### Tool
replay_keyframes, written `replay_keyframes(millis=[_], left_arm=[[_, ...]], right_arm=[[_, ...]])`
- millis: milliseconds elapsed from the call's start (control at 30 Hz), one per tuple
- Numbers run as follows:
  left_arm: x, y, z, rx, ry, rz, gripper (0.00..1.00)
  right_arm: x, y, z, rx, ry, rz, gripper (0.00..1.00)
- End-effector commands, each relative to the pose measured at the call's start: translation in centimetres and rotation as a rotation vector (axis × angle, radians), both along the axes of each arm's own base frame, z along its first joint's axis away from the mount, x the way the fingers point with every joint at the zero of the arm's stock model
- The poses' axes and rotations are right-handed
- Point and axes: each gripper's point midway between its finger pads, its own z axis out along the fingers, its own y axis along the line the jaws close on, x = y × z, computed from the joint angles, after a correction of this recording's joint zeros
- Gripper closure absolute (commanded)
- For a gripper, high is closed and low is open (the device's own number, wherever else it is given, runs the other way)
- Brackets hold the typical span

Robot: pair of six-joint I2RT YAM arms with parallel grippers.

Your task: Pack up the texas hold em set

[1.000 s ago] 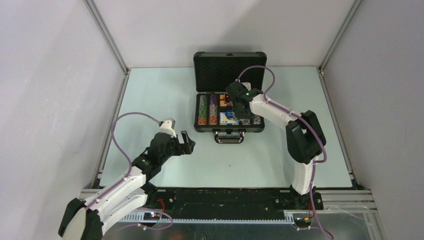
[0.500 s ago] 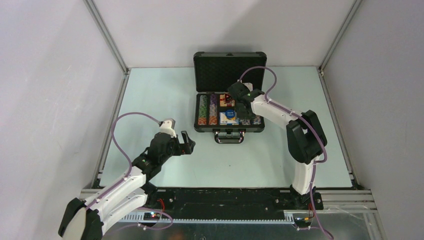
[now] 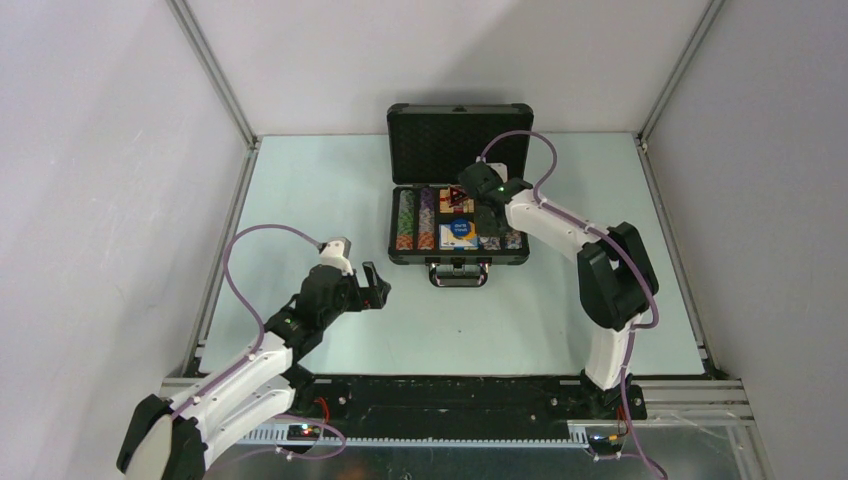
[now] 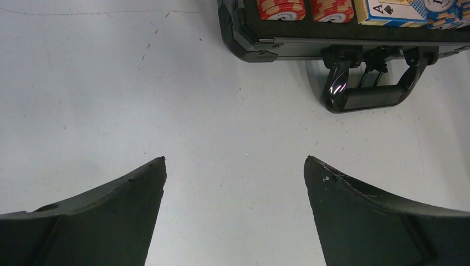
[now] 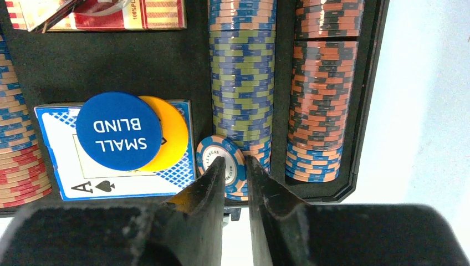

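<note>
The dark grey briefcase (image 3: 458, 260) lies open on the table, lid (image 3: 460, 140) upright and handle (image 4: 371, 97) toward me. Rows of striped poker chips (image 5: 242, 72) fill its foam slots. A blue SMALL BLIND button (image 5: 118, 131) overlaps an orange button (image 5: 172, 133) on a blue card box (image 5: 61, 177); the red card box (image 5: 149, 14) lies beyond. My right gripper (image 5: 235, 159) hovers over a tilted chip (image 5: 209, 155) at the row's near end, jaws narrowly apart, nothing between them. My left gripper (image 4: 235, 160) stands wide open above bare table. The triangular marker is visible.
White walls with metal frame posts (image 3: 215, 75) enclose the table on three sides. A further chip row (image 5: 321, 100) fills the right slot by the case wall. The right arm (image 3: 610, 270) reaches over the case's right side.
The right gripper's jaws have narrowed and it has shifted slightly toward the back right over the chips. The left arm has stayed still.
</note>
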Motion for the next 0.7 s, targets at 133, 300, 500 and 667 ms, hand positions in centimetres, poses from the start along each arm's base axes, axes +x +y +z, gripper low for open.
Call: replay_keyframes(millis=[133, 300, 500, 667], left_arm=[[0.7, -0.1, 1.0, -0.002, -0.041, -0.001, 0.02], [0.7, 0.0, 1.0, 0.001, -0.039, -0.001, 0.02], [0.7, 0.0, 1.0, 0.000, -0.039, -0.001, 0.02], [0.7, 0.0, 1.0, 0.000, -0.039, 0.000, 0.02]], right_arm=[[-0.6, 0.2, 0.0, 0.035, 0.020, 0.017, 0.80], [-0.6, 0.7, 0.6, 0.062, 0.008, 0.027, 0.80], [-0.7, 1.3, 1.2, 0.091, 0.000, 0.041, 0.80], [-0.8, 2.3, 1.7, 0.144, -0.006, 0.060, 0.80]])
